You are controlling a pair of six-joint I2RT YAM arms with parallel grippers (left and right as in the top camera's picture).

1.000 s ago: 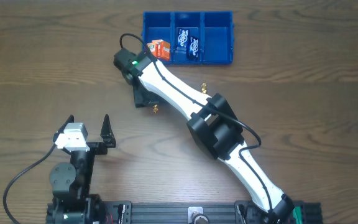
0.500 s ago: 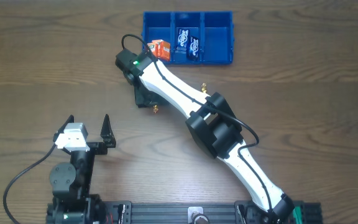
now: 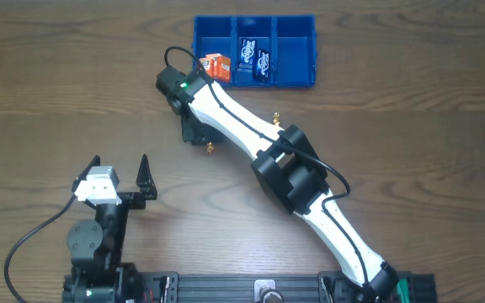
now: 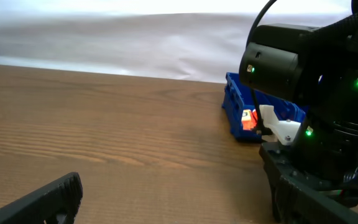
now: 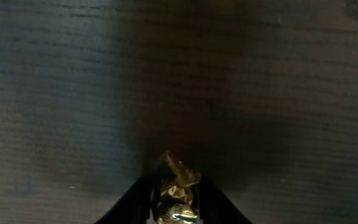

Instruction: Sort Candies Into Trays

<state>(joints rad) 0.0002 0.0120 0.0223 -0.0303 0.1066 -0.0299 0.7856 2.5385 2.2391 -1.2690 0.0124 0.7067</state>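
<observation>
Gold foil shows between the closed tips of the right pincer (image 5: 176,185). It is clamped on a small gold-wrapped candy (image 5: 178,194), with a finger pressed to each side. The candy's long axis runs across the fingers, so its twisted end pokes out sideways from between the tips, over the wooden tabletop (image 3: 411,126) below. From these pictures it is not possible to tell whether the candy rests on the wood or hangs just clear of it.

The coming move turns on where the blue tray (image 3: 297,85) lies. It sits farther back and to the right of this pincer, near but not touching. Its left compartment holds an orange candy (image 3: 215,65), and its middle one holds dark blue wrapped candies (image 3: 255,55). The right compartment (image 3: 295,50) looks bare, so it is probably where the gold piece belongs. Getting there would call for a lift, then a carry back and right across the other two compartments.

A second gold candy (image 3: 274,115) lies on the tabletop, just beside the right arm's forearm and on the near side of the tray.

The right arm is by far the nearer one to the tray. The left pincer (image 3: 121,172) sits at the near left, well apart from the tray, with its fingers spread wide and nothing between them.
</observation>
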